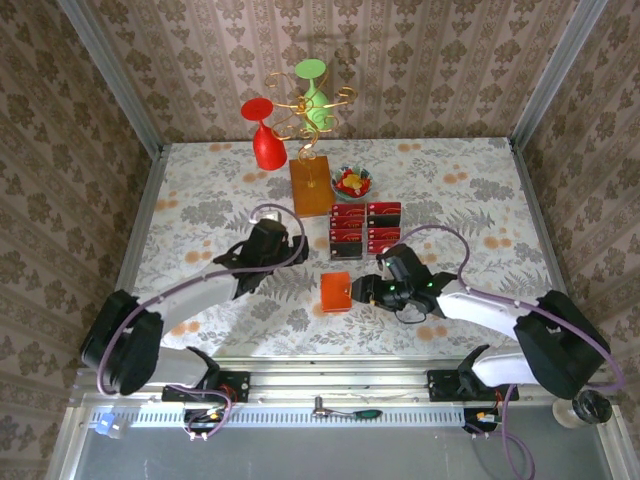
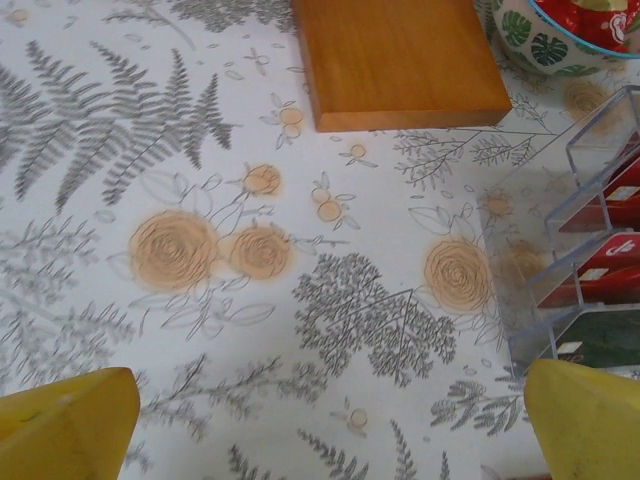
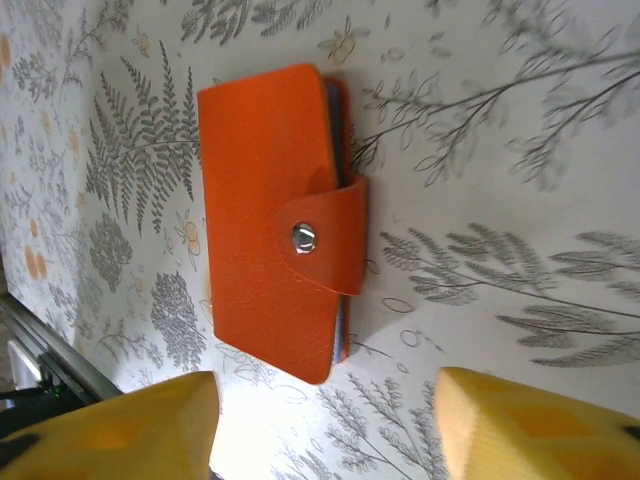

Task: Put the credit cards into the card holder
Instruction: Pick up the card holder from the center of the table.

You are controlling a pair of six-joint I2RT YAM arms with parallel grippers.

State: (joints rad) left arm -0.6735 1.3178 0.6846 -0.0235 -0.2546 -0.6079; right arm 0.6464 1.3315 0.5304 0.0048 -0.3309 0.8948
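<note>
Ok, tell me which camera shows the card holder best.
Right wrist. The card holder lies close up there, shut, its snap fastened and plain to see. In the top external view the card holder is just a small orange square, detail lost.

Edge-cropped bowl (image 2: 541,45) and credit cards (image 2: 614,281)

table (image 1: 200,200): covered by a pale cloth printed with grey ferns and orange roses
card holder (image 1: 336,292): orange, flap snapped shut, lying flat near the table's near-middle
clear rack (image 2: 545,290): stepped, standing beyond the card holder, with red credit cards (image 1: 347,222) in two columns
wooden block (image 1: 310,187): just beyond the rack's left side
bowl (image 1: 353,183): leaf-patterned, red and yellow candies inside, just right of the block
red goblet (image 1: 264,140): upside down near the far edge, left of the block
</note>
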